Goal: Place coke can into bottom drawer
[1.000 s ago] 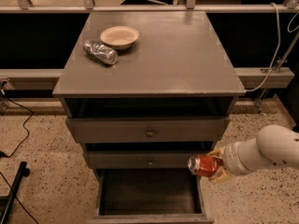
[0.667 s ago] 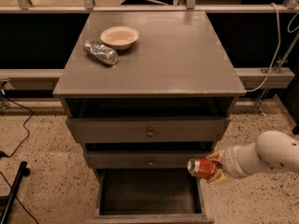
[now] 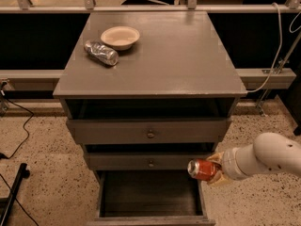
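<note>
At the lower right of the frame the gripper (image 3: 211,170) is closed around the coke can (image 3: 201,169), its tan fingers (image 3: 215,158) pressing above and below the can's body, opened only as far as the can is wide. The can lies on its side in the grasp, silver end facing left, held in the air. The white arm (image 3: 270,157) reaches in from the right edge. Compared with a second ago, the arm has sunk a little and the can has dropped slightly and drifted a touch to the left; nothing else has shifted. The can hangs over the upper right corner of the pulled-out bottom drawer (image 3: 150,194), in front of the right end of the middle knobbed drawer (image 3: 150,162) and not touching either. On the cabinet's surface (image 3: 178,55), in the upper left, a pale bowl (image 3: 120,36) sits just beside a crushed silver can (image 3: 100,52).
</note>
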